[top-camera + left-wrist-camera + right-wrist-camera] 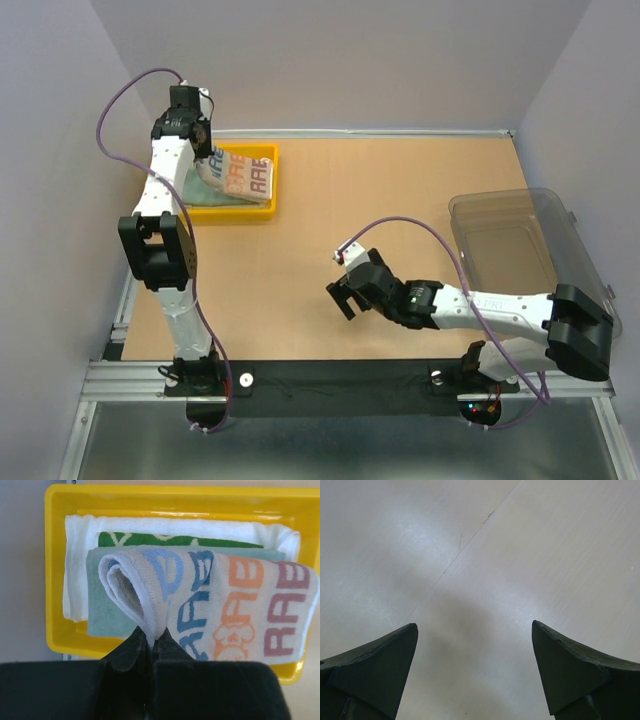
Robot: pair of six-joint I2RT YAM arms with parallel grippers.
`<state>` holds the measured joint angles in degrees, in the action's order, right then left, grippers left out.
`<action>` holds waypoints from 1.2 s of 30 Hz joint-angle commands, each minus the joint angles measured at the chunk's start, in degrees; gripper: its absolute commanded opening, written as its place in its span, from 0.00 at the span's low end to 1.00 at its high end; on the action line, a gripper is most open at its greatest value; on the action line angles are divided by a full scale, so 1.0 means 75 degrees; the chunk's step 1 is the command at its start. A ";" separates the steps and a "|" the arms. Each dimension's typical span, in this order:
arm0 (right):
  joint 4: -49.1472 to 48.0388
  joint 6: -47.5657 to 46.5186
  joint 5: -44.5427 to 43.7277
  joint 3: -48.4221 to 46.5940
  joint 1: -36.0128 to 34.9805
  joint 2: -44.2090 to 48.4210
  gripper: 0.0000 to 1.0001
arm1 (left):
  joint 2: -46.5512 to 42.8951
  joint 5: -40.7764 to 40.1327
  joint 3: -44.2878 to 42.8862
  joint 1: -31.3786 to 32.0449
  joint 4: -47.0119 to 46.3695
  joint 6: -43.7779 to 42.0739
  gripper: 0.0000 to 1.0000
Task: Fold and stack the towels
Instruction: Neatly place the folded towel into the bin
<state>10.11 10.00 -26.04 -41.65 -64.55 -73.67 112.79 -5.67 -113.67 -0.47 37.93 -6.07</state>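
Note:
A folded letter-print towel (235, 610), white with blue and orange letters, hangs over the yellow tray (55, 580). My left gripper (152, 635) is shut on its folded edge. Under it in the tray lie a pale teal towel (102, 610), a dark green towel (150, 540) and a white towel (75, 555), stacked. From above, the letter-print towel (238, 176) slopes down from my left gripper (203, 150) into the tray (262, 208). My right gripper (345, 295) is open above the bare table, nothing between its fingers (380, 665).
A clear plastic bin (520, 250) stands at the right of the table, beside my right arm. The yellow tray sits at the back left near the table's far edge and the left wall.

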 commanded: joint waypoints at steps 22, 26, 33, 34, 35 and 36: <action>-0.0024 0.0131 0.0063 -0.0458 0.0064 -0.0326 1.00 | 0.0384 -0.4035 0.1012 -0.0160 -0.2386 0.0012 0.84; -0.0024 0.0318 -0.0288 -0.0564 0.0169 -0.0256 1.00 | 0.0219 -0.4528 0.0438 -0.0371 -0.1755 0.0421 0.89; 0.0245 0.0998 -0.1225 -0.0681 0.1364 0.0423 1.00 | -0.2226 -0.2309 0.2410 -0.0278 -0.1904 0.1089 0.95; 0.0327 0.1138 -0.1424 -0.0704 0.1504 0.0621 1.00 | -0.2648 -0.1989 0.2800 -0.0231 -0.2021 0.1102 0.96; 0.0537 0.1197 -0.1763 -0.0774 0.1796 0.0728 1.00 | -0.3534 -0.1499 0.3164 -0.0138 -0.2301 0.1160 0.96; 0.0643 0.1349 -0.1917 -0.0787 0.1938 0.0845 1.00 | -0.4007 -0.1227 0.3921 -0.0102 -0.2420 0.1218 0.96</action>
<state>12.16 15.73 -32.03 -43.57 -54.13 -71.48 99.29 -26.17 -94.39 -2.98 24.25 -0.32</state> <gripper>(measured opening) 0.998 0.957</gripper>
